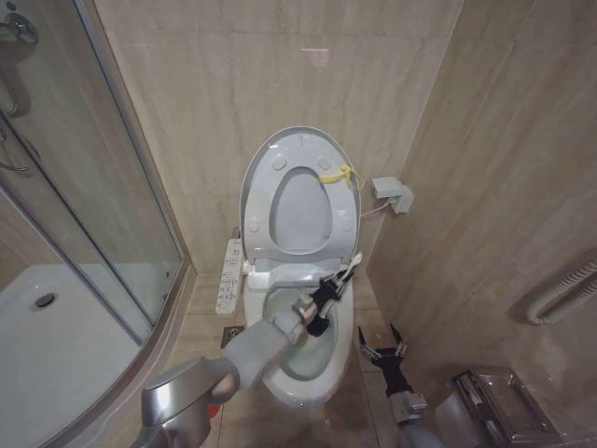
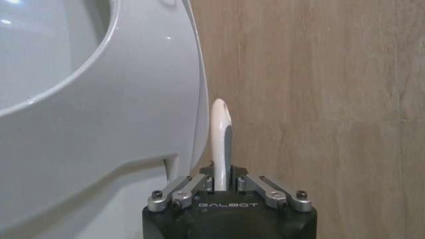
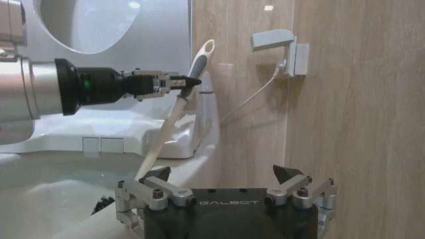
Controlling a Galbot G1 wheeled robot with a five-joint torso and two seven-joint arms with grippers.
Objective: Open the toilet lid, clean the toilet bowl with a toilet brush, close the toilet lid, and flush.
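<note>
Beige stone-look tiles line the corner where the toilet bowl (image 1: pixel 303 369), smooth white ceramic, sits with its glossy oval toilet lid (image 1: pixel 300 191) tipped up against the wall. Over the bowl, the left gripper (image 1: pixel 328 297) is pressed together on the thin white handle of the toilet brush (image 3: pixel 174 112), which slants down into the basin; its black bristles barely show. Beside the bowl, near the floor, the right gripper (image 1: pixel 382 347) hangs spread wide, holding nothing.
</note>
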